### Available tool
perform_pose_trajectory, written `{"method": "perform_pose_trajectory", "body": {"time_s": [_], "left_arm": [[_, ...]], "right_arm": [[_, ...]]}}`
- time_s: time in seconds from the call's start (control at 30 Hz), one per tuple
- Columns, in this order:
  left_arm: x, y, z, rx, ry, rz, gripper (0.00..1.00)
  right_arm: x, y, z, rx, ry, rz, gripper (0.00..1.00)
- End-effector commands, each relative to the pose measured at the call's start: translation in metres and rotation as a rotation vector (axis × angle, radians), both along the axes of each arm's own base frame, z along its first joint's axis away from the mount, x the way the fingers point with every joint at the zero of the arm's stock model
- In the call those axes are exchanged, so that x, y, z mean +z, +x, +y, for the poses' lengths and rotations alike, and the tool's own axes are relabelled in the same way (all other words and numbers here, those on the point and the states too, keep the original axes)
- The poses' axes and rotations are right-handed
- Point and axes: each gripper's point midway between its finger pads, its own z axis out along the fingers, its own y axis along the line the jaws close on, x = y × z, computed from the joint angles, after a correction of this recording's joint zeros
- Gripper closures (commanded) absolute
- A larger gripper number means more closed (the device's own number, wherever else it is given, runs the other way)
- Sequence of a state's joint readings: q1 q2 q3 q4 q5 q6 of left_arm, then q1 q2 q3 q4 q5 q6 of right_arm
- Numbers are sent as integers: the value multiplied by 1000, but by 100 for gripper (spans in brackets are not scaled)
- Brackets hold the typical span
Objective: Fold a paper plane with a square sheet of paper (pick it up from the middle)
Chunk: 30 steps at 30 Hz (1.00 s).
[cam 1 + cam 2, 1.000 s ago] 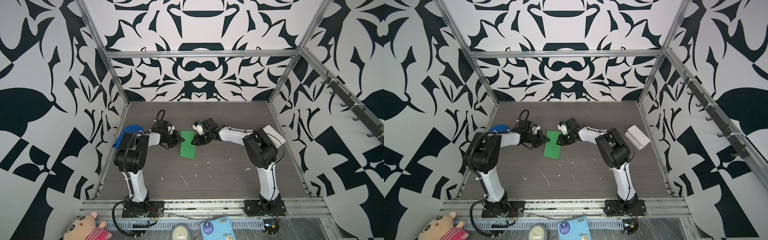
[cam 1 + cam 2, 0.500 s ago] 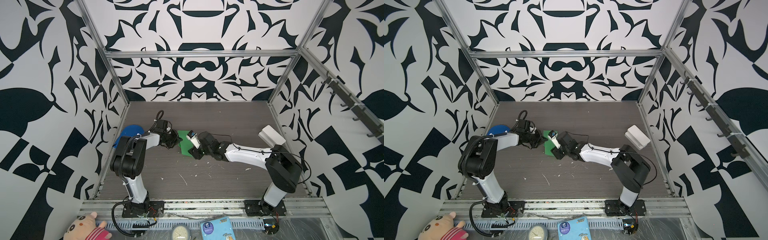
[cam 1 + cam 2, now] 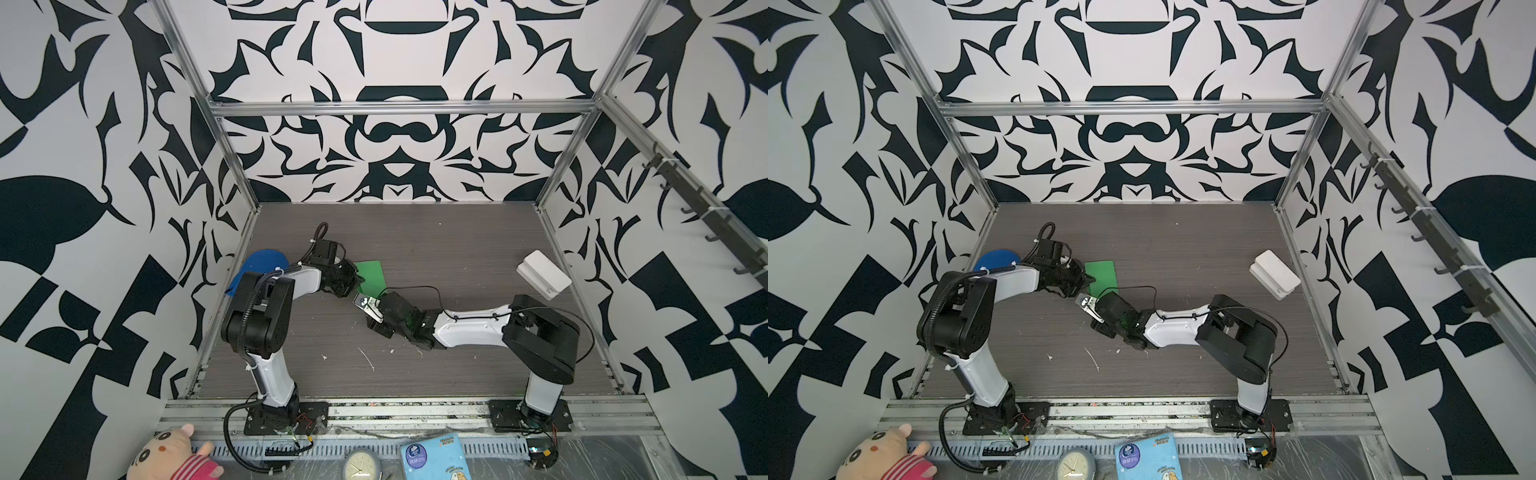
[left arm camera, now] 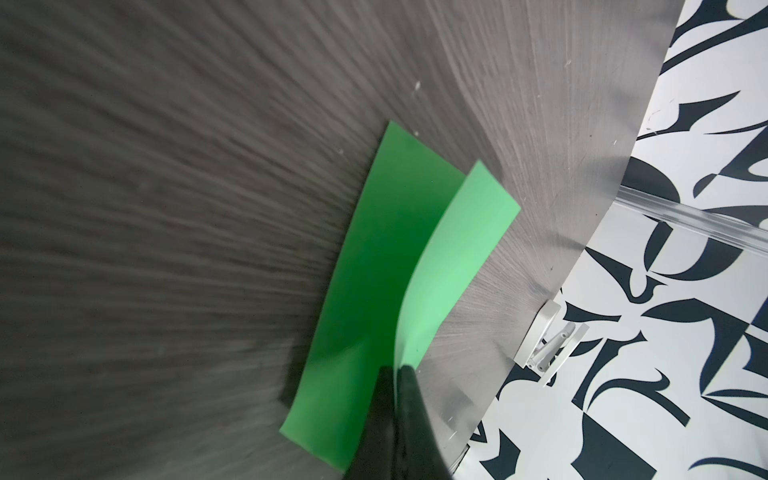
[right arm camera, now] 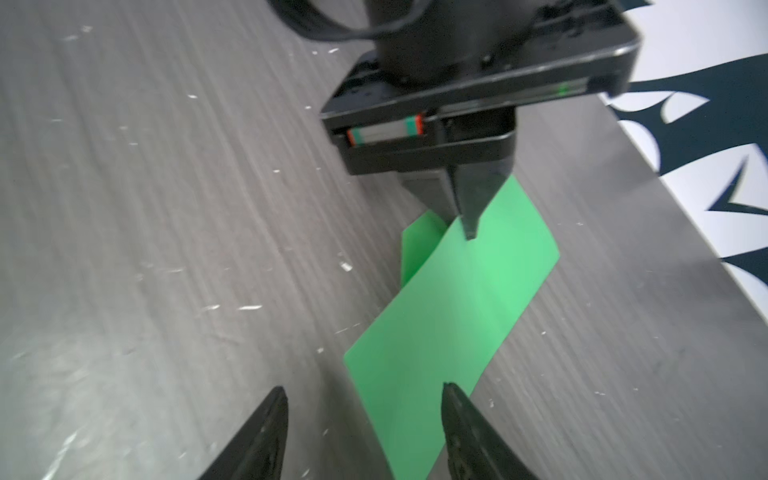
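While left gripper [image 5: 465, 224], jaws clamped, pinched 9 o'clock edge of square sheet of paper [image 3: 372, 275] on tabletop [image 3: 457, 249], right gripper [image 5: 365, 388], jaws apart, empty, stood at its 6 o'clock; formerly 3 o'clock.

Smooth matt green paper sheet [image 5: 449, 316]; scuffed, matt, grey wood-grain table [image 3: 457, 249].

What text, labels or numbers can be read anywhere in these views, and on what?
No text is legible in any view.
On the blue packet: a round logo and print, too small to read.
On the clock: dial marks, too small to read.
On the paper: plain, no text.
On the white box: no marking visible.
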<state>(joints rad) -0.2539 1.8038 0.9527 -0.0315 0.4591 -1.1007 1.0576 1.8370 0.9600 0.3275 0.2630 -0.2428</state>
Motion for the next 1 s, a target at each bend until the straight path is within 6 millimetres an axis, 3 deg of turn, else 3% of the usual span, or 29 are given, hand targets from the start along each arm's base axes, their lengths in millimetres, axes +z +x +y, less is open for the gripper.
{"method": "perform_pose_trajectory", "body": {"time_s": [0.0, 0.2, 0.43, 0.63, 0.7, 0.8, 0.97], "left_arm": [[-2, -1, 1, 12, 8, 22, 97], [-5, -2, 1, 8, 10, 28, 97], [-6, -3, 1, 2, 9, 31, 97], [-6, -4, 0, -4, 6, 32, 94], [-4, -5, -1, -8, -1, 25, 90], [4, -8, 0, -20, -13, 10, 71], [32, -9, 28, -36, 7, -47, 51]], "right_arm": [[29, 21, 8, -48, 54, -127, 42], [36, 22, 12, -41, 69, -143, 56], [47, 17, 12, -18, 100, -142, 65], [39, 13, 17, 14, 83, -99, 89], [36, 13, 18, 17, 81, -86, 97], [35, 12, 18, 22, 91, -53, 100], [34, 6, 19, 58, 121, 33, 100]]}}
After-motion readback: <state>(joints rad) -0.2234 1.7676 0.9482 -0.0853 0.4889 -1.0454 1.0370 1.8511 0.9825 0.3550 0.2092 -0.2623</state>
